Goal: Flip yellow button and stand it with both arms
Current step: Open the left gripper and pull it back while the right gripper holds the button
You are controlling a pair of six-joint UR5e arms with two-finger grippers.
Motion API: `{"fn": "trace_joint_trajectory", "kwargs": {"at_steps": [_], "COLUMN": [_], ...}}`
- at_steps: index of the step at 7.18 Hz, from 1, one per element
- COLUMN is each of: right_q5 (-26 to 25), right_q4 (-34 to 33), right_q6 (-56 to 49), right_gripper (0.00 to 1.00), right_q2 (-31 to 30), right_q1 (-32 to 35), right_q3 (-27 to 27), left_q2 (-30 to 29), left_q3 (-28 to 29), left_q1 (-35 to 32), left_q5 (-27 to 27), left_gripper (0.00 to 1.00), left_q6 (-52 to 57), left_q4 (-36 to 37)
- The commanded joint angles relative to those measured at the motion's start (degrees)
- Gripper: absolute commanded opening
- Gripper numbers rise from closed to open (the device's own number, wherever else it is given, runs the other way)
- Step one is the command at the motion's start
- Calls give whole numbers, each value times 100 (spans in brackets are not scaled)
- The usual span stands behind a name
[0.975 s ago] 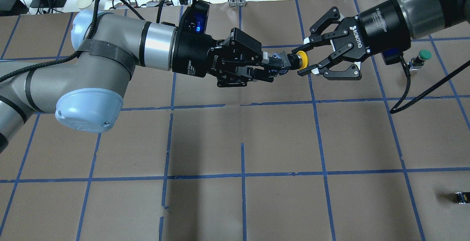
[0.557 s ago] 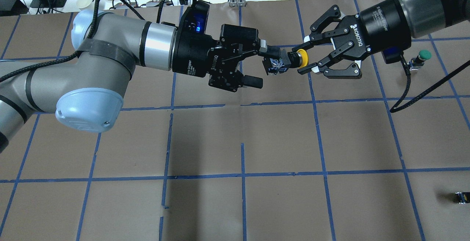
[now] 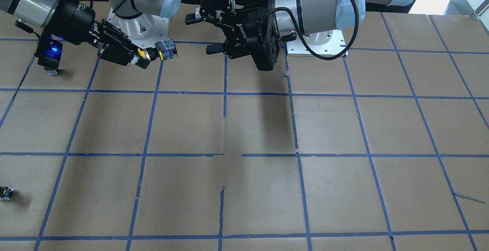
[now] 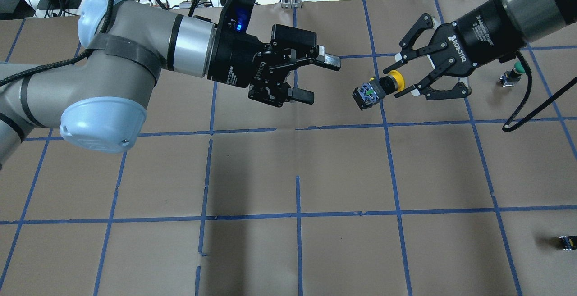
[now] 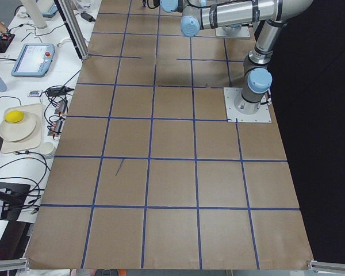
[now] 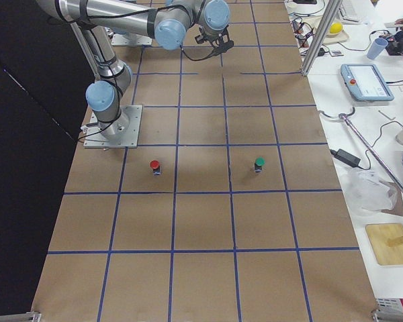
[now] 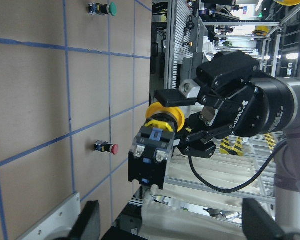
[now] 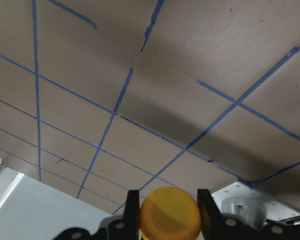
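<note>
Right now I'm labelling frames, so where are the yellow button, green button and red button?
yellow button (image 4: 367, 96), overhead view, its blocky body.
green button (image 6: 259, 162), exterior right view, its cap.
red button (image 6: 154, 164), exterior right view, its cap.

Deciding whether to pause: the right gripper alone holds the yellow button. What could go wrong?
The right gripper pinches the yellow button only by its round cap, body jutting out unsupported; it could swivel or drop. The green button stands close by that wrist and could get knocked.

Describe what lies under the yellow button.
Only brown table with blue tape lines shows beneath the yellow button, held aloft by the right gripper. From overhead, the button itself covers the spot straight below.
</note>
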Motion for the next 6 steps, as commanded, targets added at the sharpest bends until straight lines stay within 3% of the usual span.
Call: {"fn": "trace_joint_trajectory", "kwargs": {"at_steps": [1, 2, 3, 4, 6], "right_q5": [-1528, -2013, -2549, -2832, -3053], "right_q4": [-422, -826, -1300, -1653, -1682], "right_q6": [-1381, -1978, -2515, -2842, -2977], "right_gripper": [26, 26, 24, 24, 20], "right_q2": [-18, -18, -18, -18, 8], "right_q1": [-31, -31, -31, -39, -135], "right_q3": [17, 44, 70, 96, 114], "left_q2": [-22, 22, 170, 224, 312], "left_q3": [550, 665, 736, 867, 956], "left_q1": [-22, -31, -31, -31, 152], "left_q5": [1612, 2645, 3316, 4289, 5567], "left_gripper": [98, 98, 99, 99, 99], "left_q6": [-264, -292, -292, -249, -135], "left_q4": [-97, -194, -395, -649, -1169]}}
